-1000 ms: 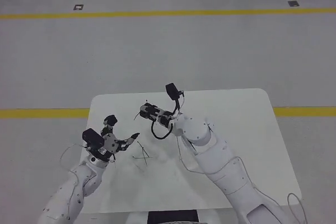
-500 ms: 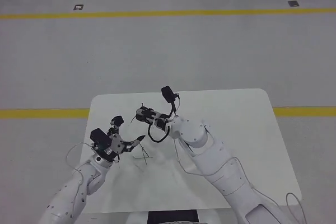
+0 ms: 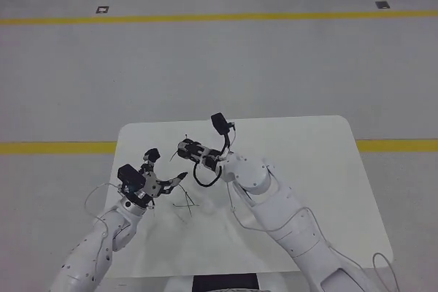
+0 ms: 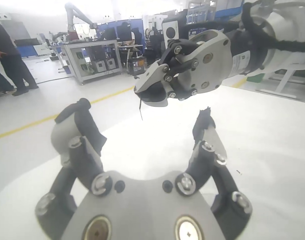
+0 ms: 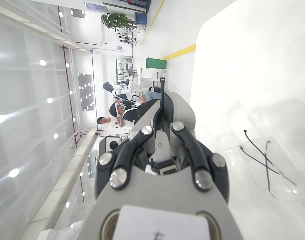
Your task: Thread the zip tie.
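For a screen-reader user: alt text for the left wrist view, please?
The open left gripper faces the right gripper, shut on a black zip tie whose end hangs down above the white table.

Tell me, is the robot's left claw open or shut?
Open. The left arm's grey-and-black metal claw has its two black-padded fingers spread wide, with white table showing between them and nothing held.

left claw spread wide, near right claw pinching a zip tie.

Black zip tie — white table — yellow line.
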